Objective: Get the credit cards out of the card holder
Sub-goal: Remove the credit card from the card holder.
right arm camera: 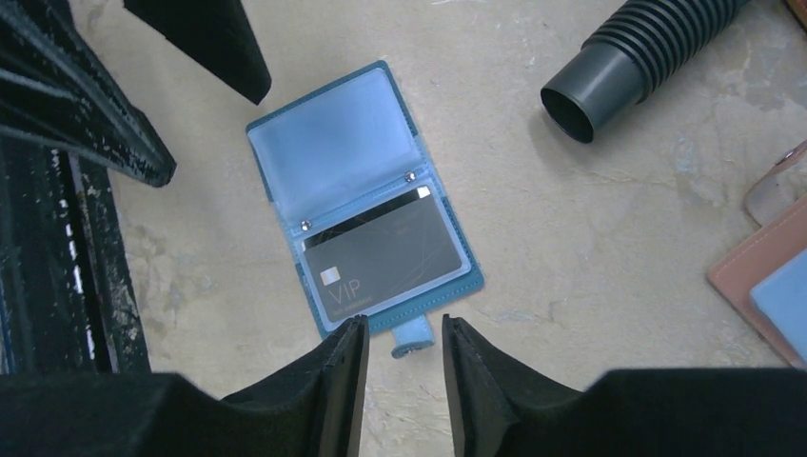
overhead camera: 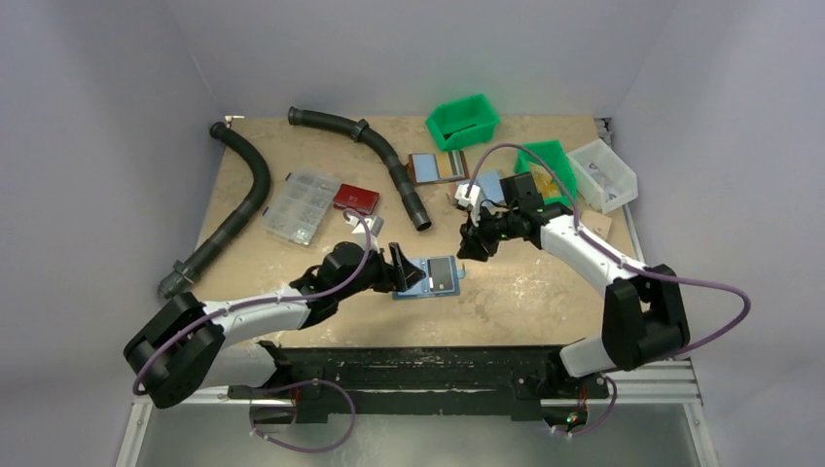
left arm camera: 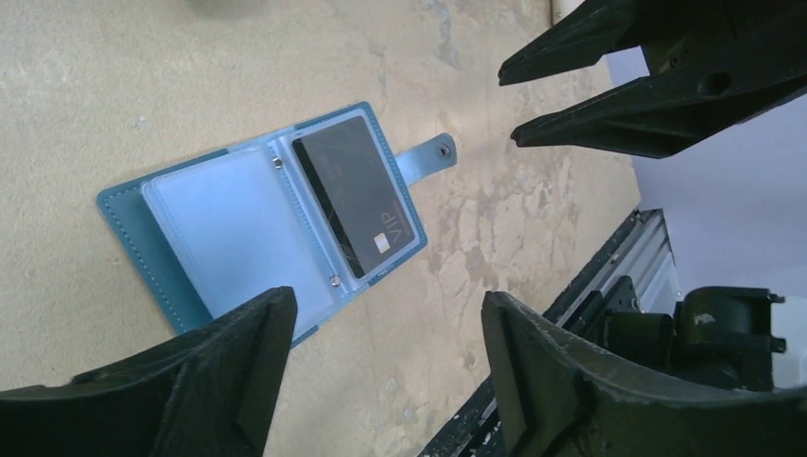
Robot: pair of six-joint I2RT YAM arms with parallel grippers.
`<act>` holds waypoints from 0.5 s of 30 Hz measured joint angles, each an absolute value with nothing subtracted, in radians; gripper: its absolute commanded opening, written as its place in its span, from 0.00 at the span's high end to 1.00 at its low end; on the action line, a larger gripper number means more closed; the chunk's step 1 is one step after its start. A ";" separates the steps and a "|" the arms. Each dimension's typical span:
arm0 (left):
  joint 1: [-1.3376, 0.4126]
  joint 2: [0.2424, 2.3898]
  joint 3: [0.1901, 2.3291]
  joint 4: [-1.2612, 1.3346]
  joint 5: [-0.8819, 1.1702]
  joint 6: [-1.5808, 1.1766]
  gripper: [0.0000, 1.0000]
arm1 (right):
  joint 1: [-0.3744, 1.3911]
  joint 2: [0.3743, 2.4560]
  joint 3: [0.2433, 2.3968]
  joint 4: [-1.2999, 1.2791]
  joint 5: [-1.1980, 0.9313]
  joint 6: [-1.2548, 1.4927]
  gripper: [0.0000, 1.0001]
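The card holder (overhead camera: pixel 435 277) lies open and flat on the table between both grippers, its light-blue pockets facing up (left arm camera: pixel 238 228). A dark card marked VIP (left arm camera: pixel 357 195) (right arm camera: pixel 385 252) sits in the pocket on the snap-tab side. The other pocket (right arm camera: pixel 333 152) looks empty. My left gripper (left arm camera: pixel 385 305) hovers open beside the holder's near edge, with nothing between its fingers. My right gripper (right arm camera: pixel 403 326) hangs above the snap tab (right arm camera: pixel 411 335), jaws partly apart and holding nothing. Its fingers (left arm camera: pixel 609 124) show at the upper right of the left wrist view.
A black corrugated hose (overhead camera: pixel 389 161) ends close to the right gripper (right arm camera: pixel 609 76); another hose (overhead camera: pixel 238 199) runs along the left. A clear organiser box (overhead camera: pixel 300 206), red box (overhead camera: pixel 356 197), green bins (overhead camera: pixel 463 121), clear bin (overhead camera: pixel 603 175) and brown-backed holders (overhead camera: pixel 435 167) (right arm camera: pixel 771 276) stand behind.
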State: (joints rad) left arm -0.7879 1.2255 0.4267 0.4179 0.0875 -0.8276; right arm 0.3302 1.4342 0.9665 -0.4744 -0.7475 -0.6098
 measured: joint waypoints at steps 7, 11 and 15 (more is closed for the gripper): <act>-0.815 1.289 0.450 0.396 0.008 -0.826 0.51 | 0.440 1.525 0.973 -0.398 -0.574 -0.505 0.77; -0.833 1.334 0.515 0.355 -0.044 -0.815 0.65 | 0.496 1.584 0.984 -0.377 -0.498 -0.469 0.83; -0.840 1.389 0.575 0.340 -0.083 -0.803 0.72 | 0.521 1.608 0.984 -0.371 -0.443 -0.444 0.87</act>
State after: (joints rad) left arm -0.8402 1.3891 0.5747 0.3405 -0.0826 -0.8032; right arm 0.5209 1.6085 0.9836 -0.3714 -0.4427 -0.4442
